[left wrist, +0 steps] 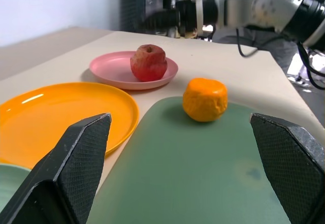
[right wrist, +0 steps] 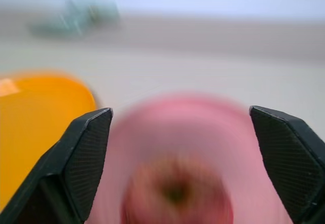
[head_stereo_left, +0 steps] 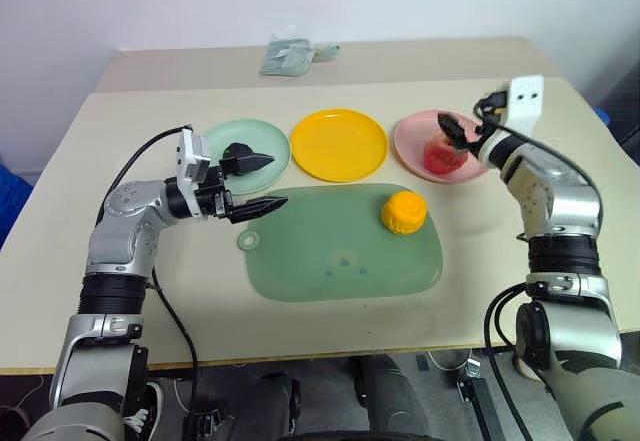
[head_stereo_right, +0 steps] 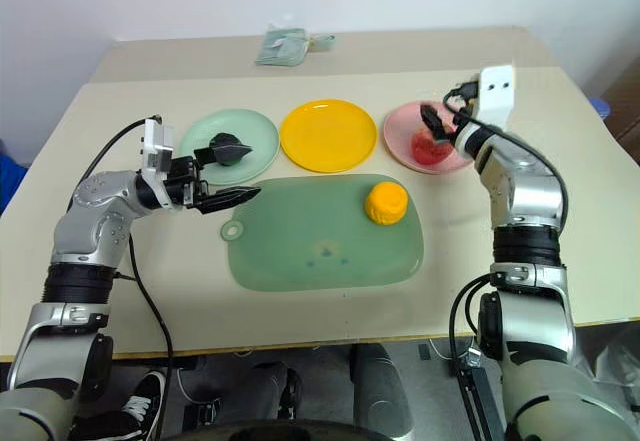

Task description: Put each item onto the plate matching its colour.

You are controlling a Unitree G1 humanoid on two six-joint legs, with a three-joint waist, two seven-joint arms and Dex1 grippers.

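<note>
Pink plastic carries the red apple (head_stereo_left: 442, 155): it is seen resting on the pink plate (head_stereo_left: 410, 133), at about two o'clock on the table (head_stereo_left: 80, 261). The right gripper (head_stereo_left: 458, 131) is held just over it with its fingers spread wide, holding nothing. A dark green ball (head_stereo_right: 228, 148) is seen on the mint plate (head_stereo_right: 255, 126) at ten o'clock, so two items are judged placed. The orange fruit (head_stereo_left: 403, 212) is left on the green mat (head_stereo_left: 330, 261), at the mat's two o'clock corner, and the yellow plate (head_stereo_left: 338, 144) at twelve o'clock is bare. The left gripper (head_stereo_left: 257, 183) is held wide open and empty, between the mint plate and the mat. One move is judged outstanding: the orange onto the yellow plate
</note>
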